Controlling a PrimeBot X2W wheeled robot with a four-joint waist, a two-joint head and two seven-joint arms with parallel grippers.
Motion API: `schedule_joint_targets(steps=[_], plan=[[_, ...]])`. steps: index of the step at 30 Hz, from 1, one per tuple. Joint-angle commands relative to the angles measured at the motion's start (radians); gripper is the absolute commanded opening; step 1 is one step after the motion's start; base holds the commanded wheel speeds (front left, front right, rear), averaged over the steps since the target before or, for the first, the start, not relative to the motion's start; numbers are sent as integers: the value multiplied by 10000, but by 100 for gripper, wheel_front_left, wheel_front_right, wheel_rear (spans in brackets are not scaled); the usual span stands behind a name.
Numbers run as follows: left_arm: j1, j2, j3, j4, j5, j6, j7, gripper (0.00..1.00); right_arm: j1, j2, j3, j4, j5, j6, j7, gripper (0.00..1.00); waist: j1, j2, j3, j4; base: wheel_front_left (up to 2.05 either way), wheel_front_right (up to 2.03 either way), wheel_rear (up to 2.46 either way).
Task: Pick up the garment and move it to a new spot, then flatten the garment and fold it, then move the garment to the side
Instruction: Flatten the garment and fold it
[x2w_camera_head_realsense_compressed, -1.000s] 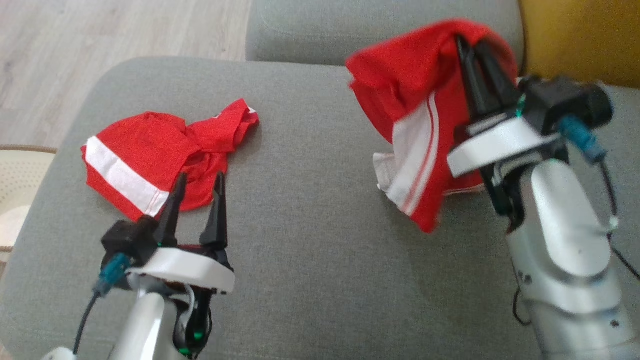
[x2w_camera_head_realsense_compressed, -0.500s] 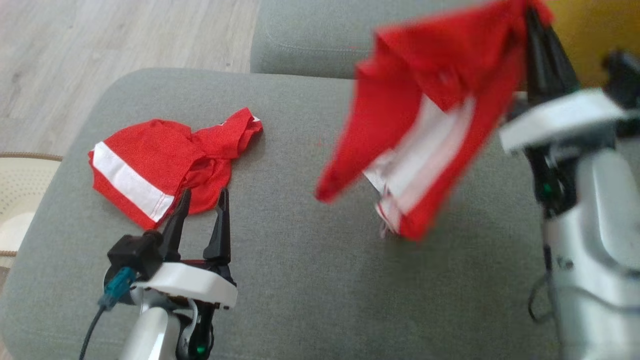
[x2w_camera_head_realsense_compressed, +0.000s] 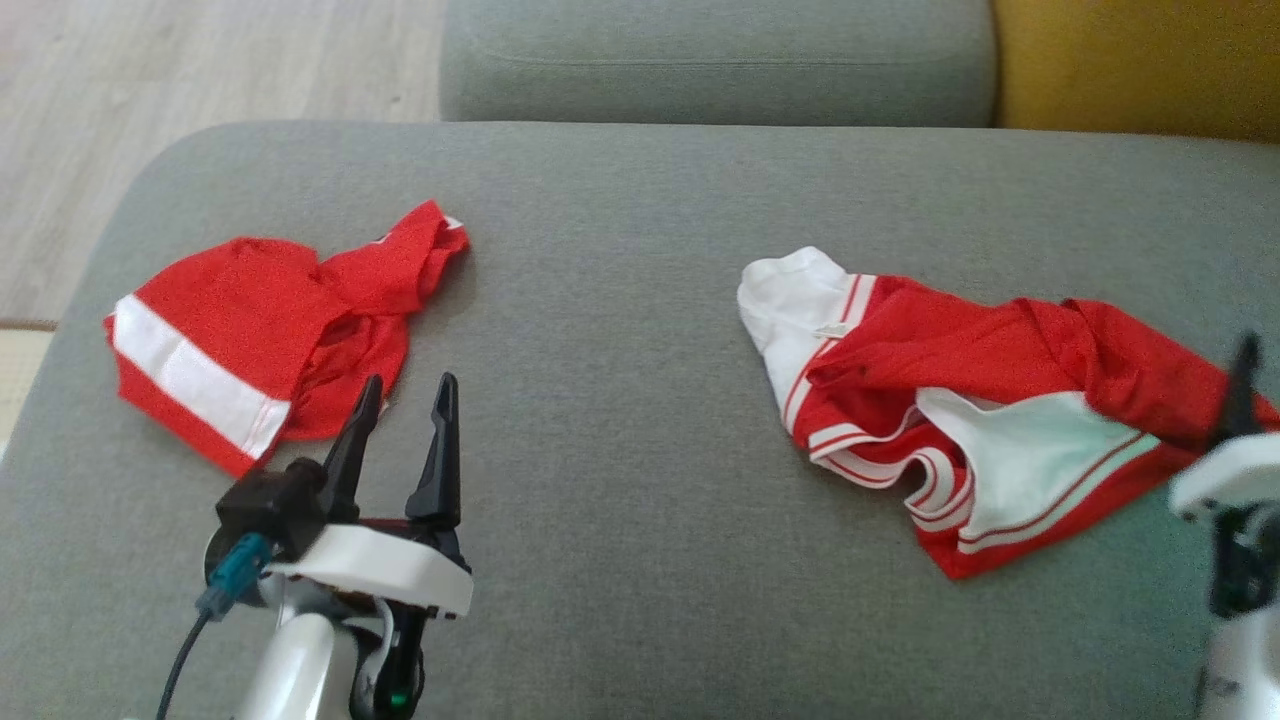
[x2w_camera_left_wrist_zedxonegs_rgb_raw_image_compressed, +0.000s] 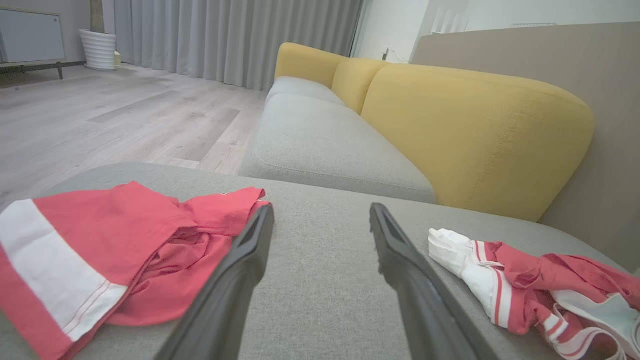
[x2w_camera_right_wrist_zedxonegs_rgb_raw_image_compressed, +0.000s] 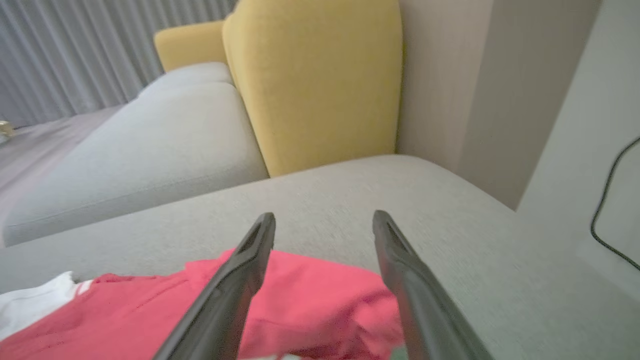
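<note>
A crumpled red and white garment (x2w_camera_head_realsense_compressed: 985, 400) lies loose on the right half of the grey seat cushion (x2w_camera_head_realsense_compressed: 620, 520); it also shows in the left wrist view (x2w_camera_left_wrist_zedxonegs_rgb_raw_image_compressed: 525, 280). My right gripper (x2w_camera_right_wrist_zedxonegs_rgb_raw_image_compressed: 324, 217) hovers open just over the garment's red right end (x2w_camera_right_wrist_zedxonegs_rgb_raw_image_compressed: 310, 300), holding nothing. One of its dark fingers (x2w_camera_head_realsense_compressed: 1243, 395) rises at the head view's right edge. A second red garment with a white band (x2w_camera_head_realsense_compressed: 250, 330) lies bunched at the cushion's left. My left gripper (x2w_camera_head_realsense_compressed: 408, 385) stands open and empty just in front of that garment (x2w_camera_left_wrist_zedxonegs_rgb_raw_image_compressed: 100, 250).
Behind the cushion are another grey seat (x2w_camera_head_realsense_compressed: 700, 60) and a yellow backrest (x2w_camera_head_realsense_compressed: 1130, 60). Wood floor (x2w_camera_head_realsense_compressed: 200, 80) lies beyond the cushion's rounded left edge. In the right wrist view a pale wall with a black cable (x2w_camera_right_wrist_zedxonegs_rgb_raw_image_compressed: 605, 200) stands close on the right.
My right gripper has opened and let go of the lifted garment, which now lies spread on the cushion. That arm has drawn back to the lower right. The head camera also shifted.
</note>
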Motion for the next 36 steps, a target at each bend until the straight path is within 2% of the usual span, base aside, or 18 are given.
schedule_joint_targets(steps=[1,5,8,15,21,30,33,36], plan=[[-477,34,365,-335,70,-17,-78,100,-296,-56,930,-614,148,-9,-428,100,0,0,-16,-233,0,0,0],[-583,34,354,-490,-33,-22,-78,100,129,-56,2997,-1616,715,-9,-1137,100,0,0,-98,-525,0,0,0],[-600,34,299,-675,-182,11,-78,100,677,-56,4028,-2489,1018,-9,-1410,100,0,0,-180,-699,0,0,0],[-478,34,101,-938,-276,85,-78,100,2043,-56,4951,-3694,1286,-9,-1806,100,0,0,-260,-882,0,0,0],[-316,34,-70,-1027,-326,135,-78,100,2662,-56,4979,-3829,1431,-9,-1969,100,0,0,-217,-927,0,0,0],[-607,34,-243,-939,-321,80,-78,100,1916,-56,5783,-3762,613,-9,-1356,100,0,0,322,-410,0,0,0],[-729,34,-313,-876,-377,78,-78,100,1404,-63,6234,-3338,118,-9,-913,100,0,0,585,-136,0,0,0],[-838,34,-394,-801,-441,74,-78,100,881,-330,6636,-2586,-114,-9,-420,100,0,0,796,160,0,0,0]])
